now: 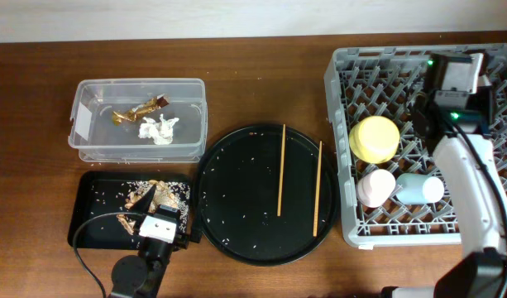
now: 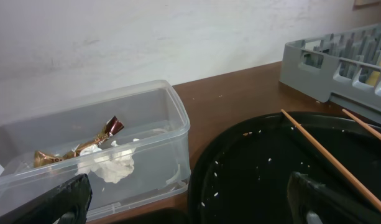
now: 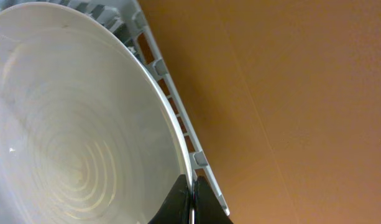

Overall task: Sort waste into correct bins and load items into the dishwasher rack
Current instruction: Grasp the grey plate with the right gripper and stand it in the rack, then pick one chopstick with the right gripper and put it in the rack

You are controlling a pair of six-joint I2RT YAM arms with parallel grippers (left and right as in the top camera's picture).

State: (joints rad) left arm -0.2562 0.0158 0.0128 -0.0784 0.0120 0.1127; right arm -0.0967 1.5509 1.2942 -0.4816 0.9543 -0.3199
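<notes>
The large square grey plastic dishwasher rack (image 1: 339,91) on the right already holds the yellow bowl (image 1: 374,138), the small pink cup (image 1: 375,187) and the small light blue cup (image 1: 419,189). Beside it, the large round black tray (image 1: 236,190) carries rice grains and the two thin wooden chopsticks (image 1: 281,170). The clear plastic rectangular tub (image 1: 137,83) has the crinkled gold-brown wrapper (image 1: 141,108) and crumpled white tissue (image 1: 160,128). The shallow black rectangular tray (image 1: 92,223) has the brownish food scraps (image 1: 158,194), so the sorting looks done. The right gripper (image 3: 190,196) is clenched on the rim of the white round plate (image 3: 72,124) at the rack's far side. I'd say the plate needs seating upright between pegs, then releasing. The left gripper (image 2: 187,193), spread and empty, hangs over the rectangular tray's near edge.
</notes>
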